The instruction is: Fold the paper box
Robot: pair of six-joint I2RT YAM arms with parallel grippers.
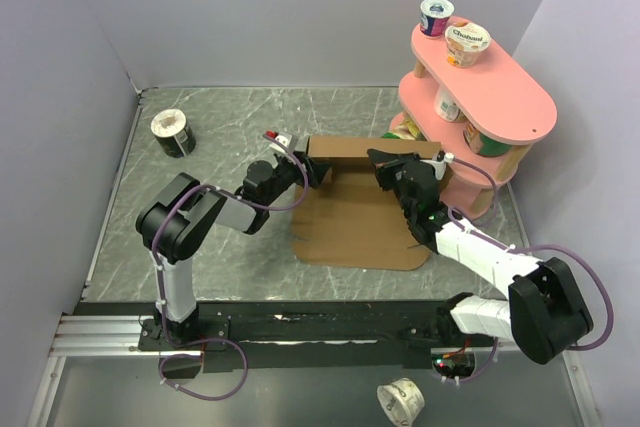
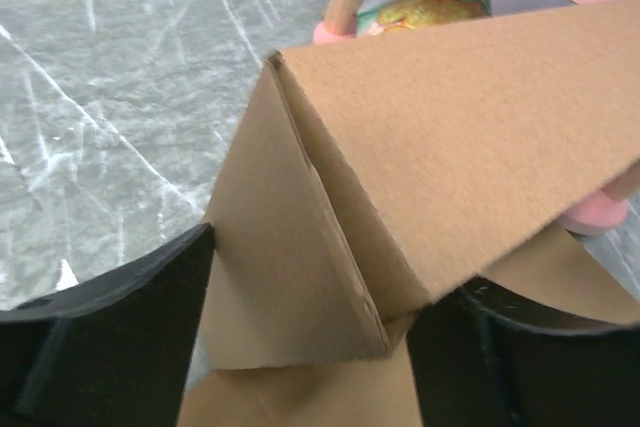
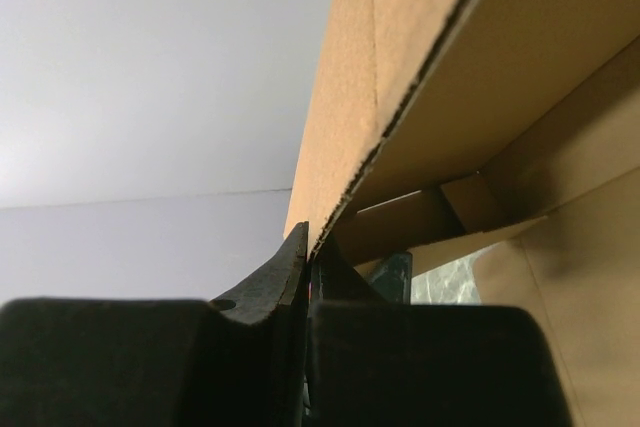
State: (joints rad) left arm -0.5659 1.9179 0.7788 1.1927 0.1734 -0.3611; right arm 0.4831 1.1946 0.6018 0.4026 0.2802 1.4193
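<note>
While the grey marbled table [image 1: 230, 237] is the largest thing in view, the work sits at its middle: the paper box [image 1: 355, 222] lies there as a mostly flat brown sheet, with its far wall raised upright and both arms at that wall.

Being thin corrugated card, it is probably light, stiff across each panel and willing to bend only along its scored lines. A hard pinch could dent an edge, and its surface looks dry and easy to grip. The best holds appear to be the free top edges of raised walls and the corner flaps, close to a score, so that a push turns the panel instead of sliding the whole sheet.

At the wall's left corner, the left gripper [image 1: 312, 172] straddles the folded corner flap with its jaws wide apart. In the left wrist view the card [image 2: 480, 117] fills the gap, and the left finger [image 2: 120, 337] touches it. Whether the fingers actually press on the flap cannot be settled.

Further right along the wall, the right gripper [image 1: 380, 161] is almost closed. In its own view the fingers [image 3: 270, 282] pinch the thin edge of the upright wall [image 3: 340, 97] between them.
</note>
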